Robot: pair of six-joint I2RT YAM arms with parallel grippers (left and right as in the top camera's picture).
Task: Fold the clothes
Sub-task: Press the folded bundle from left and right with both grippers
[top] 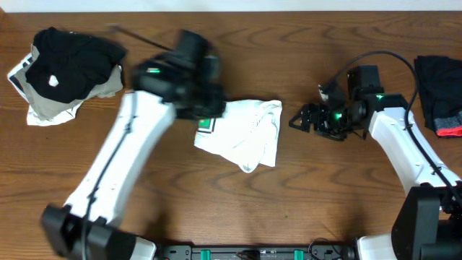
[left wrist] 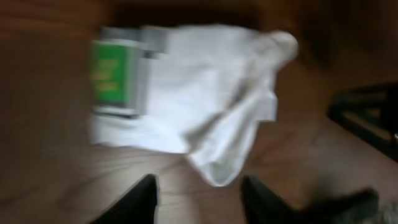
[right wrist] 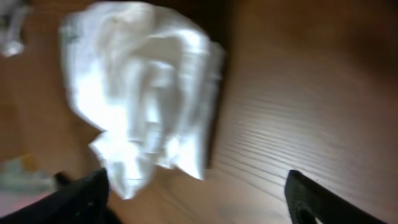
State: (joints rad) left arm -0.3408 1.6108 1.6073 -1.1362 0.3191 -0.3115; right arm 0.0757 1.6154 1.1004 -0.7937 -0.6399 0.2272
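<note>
Near the T-shirt (left wrist: 205, 93) — left claw (left wrist: 200, 194) apparently half-spread, empty

Left pincer (left wrist: 200, 200), right pincer (right wrist: 198, 198): both spread

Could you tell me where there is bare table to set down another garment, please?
Bare table lies between the white T-shirt and the arm bases, and beyond the shirt along the far edge. Crowded: the clothes pile far left, the black garment at the right edge.
</note>
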